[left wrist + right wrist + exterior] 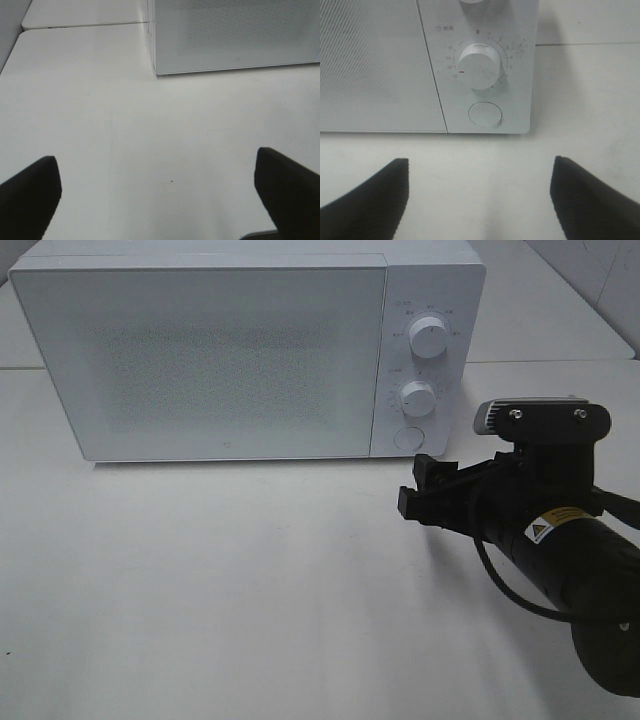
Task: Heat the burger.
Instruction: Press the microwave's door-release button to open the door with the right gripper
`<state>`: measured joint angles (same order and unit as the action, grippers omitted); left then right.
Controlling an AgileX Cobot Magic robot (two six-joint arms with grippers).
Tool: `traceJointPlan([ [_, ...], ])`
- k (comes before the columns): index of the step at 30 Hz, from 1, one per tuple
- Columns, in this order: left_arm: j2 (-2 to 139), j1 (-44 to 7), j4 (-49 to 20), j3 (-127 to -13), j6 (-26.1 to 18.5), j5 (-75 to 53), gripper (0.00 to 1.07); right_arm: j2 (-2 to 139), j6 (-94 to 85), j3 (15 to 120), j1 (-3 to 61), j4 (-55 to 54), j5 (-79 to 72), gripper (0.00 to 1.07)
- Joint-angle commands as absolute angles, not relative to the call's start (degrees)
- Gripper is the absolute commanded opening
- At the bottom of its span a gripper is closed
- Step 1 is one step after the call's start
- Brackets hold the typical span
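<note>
Microwave [240, 350]: white casing, smooth, semi-matt, looks plastic or painted metal, can't tell which. Door [200, 360]: white front w/ fine dotted mesh texture, soft sheen. Lower knob [480, 66]: silvery-white, smooth, slight gloss. Round button [485, 114]: flat white, matt. Counter [220, 580]: white, smooth, matt, faint hairline marks. Right fingers [370, 200] & left fingers [30, 197]: black, matt, plastic-like. Right arm [585, 565]: black, satin sheen; yellow sticker [541, 531], glossy-ish. Cable [487, 565]: black, rubbery.

Right gripper [412, 487] hovers with jaws apart, its arm [575, 560] apparently angled forward and down; left gripper [157, 197] stands wide.
</note>
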<state>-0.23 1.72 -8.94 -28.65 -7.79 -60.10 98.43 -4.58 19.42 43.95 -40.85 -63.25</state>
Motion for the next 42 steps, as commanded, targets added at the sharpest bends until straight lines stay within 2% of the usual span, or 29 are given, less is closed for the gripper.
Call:
traceJointPlan([
  [1,-1.55,1.89,-8.94,-28.48,-7.39,-59.53,1.00,98.49,6.99,19.54,44.12,-41.14,-63.94,0.75],
  [5,-1.55,1.89,-8.94,-28.48,-7.39,-59.53,1.00,98.49,25.27,19.54,44.12,-41.14,-63.83,0.72],
  [9,-1.55,1.89,-8.94,-28.48,-7.39,-59.53,1.00,98.49,35.81,19.54,44.12,-41.02,-63.83,0.69],
  [13,-1.55,1.89,-8.94,-28.48,-7.39,-59.53,1.00,98.49,52.02,19.54,44.12,-41.02,-63.83,0.61],
  [18,-1.55,1.89,-8.94,-28.48,-7.39,-59.53,1.00,98.49,62.05,19.54,44.12,-41.02,-63.83,0.52],
  [19,-1.55,1.89,-8.94,-28.48,-7.39,-59.53,1.00,98.49,66.75,19.54,44.12,-41.02,-63.83,0.46],
  [20,-1.55,1.89,-8.94,-28.48,-7.39,-59.53,1.00,98.49,66.75,19.54,44.12,-41.02,-63.83,0.46],
  [22,-1.55,1.89,-8.94,-28.48,-7.39,-59.53,1.00,98.49,71.85,19.54,44.12,-41.02,-63.77,0.34],
  [23,-1.55,1.89,-8.94,-28.48,-7.39,-59.53,1.00,98.49,71.85,19.54,44.12,-41.02,-63.77,0.34],
  [25,-1.55,1.89,-8.94,-28.48,-7.39,-59.53,1.00,98.49,75.23,19.54,44.12,-41.02,-62.80,0.18],
  [26,-1.55,1.89,-8.94,-28.48,-7.39,-59.53,1.00,98.49,75.23,19.54,44.12,-41.02,-62.80,0.18],
  [27,-1.55,1.89,-8.94,-28.48,-7.39,-59.53,1.00,98.49,76.43,19.54,44.12,-41.02,-61.48,0.08],
  [28,-1.55,1.89,-8.94,-28.48,-7.39,-59.53,1.00,98.49,76.43,19.54,44.12,-41.02,-61.48,0.08],
  [30,-1.55,1.89,-8.94,-28.48,-7.39,-59.53,1.00,98.49,77.01,19.88,44.12,-41.02,-60.33,0.00],
  [42,-1.55,1.89,-8.94,-28.48,-7.39,-59.53,1.00,100.21,76.95,22.86,44.06,-41.25,-59.36,0.00],
])
